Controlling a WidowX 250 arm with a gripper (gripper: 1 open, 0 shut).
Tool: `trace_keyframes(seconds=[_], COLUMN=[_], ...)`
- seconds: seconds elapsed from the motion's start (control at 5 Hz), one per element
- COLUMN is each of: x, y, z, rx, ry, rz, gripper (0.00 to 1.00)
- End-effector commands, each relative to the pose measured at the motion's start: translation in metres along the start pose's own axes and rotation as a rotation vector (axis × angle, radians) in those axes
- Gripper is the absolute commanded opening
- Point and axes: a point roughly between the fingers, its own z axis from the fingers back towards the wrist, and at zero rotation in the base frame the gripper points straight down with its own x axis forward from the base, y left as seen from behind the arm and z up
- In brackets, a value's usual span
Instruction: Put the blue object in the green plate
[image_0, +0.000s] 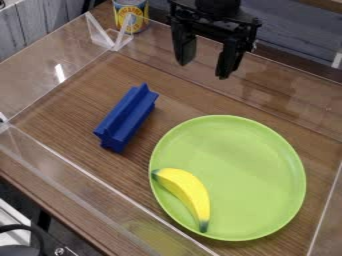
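The blue object (126, 116), a ridged elongated block, lies flat on the wooden table left of centre, angled from lower left to upper right. To its right sits the round green plate (254, 155), with a yellow banana (185, 194) resting near its lower left rim. My gripper (205, 56) hangs at the top centre, pointing down, above and to the right of the blue object and behind the plate. Its black fingers (225, 62) stand apart with nothing between them.
Clear acrylic walls (80, 175) fence the table on the left and front. A yellow can (128, 14) stands at the back left beyond the wall. Bare wood lies between the gripper and the two objects.
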Motion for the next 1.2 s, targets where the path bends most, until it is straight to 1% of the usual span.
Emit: trace_keyframes(seconds=[0.0, 0.2, 0.6, 0.8, 1.0], x=[-0.005, -0.021, -0.050, -0.058, -0.061], y=[0.002, 0.014, 0.043, 0.060, 0.072], z=[-0.005, -0.007, -0.006, -0.010, -0.017], rx=[0.001, 0.004, 0.021, 0.031, 0.036], ry=[0.011, -0.002, -0.067, -0.092, -0.099], rz=[0.003, 0.019, 0.046, 0.056, 0.068], gripper=[1.00, 1.00, 1.00, 1.00, 1.00])
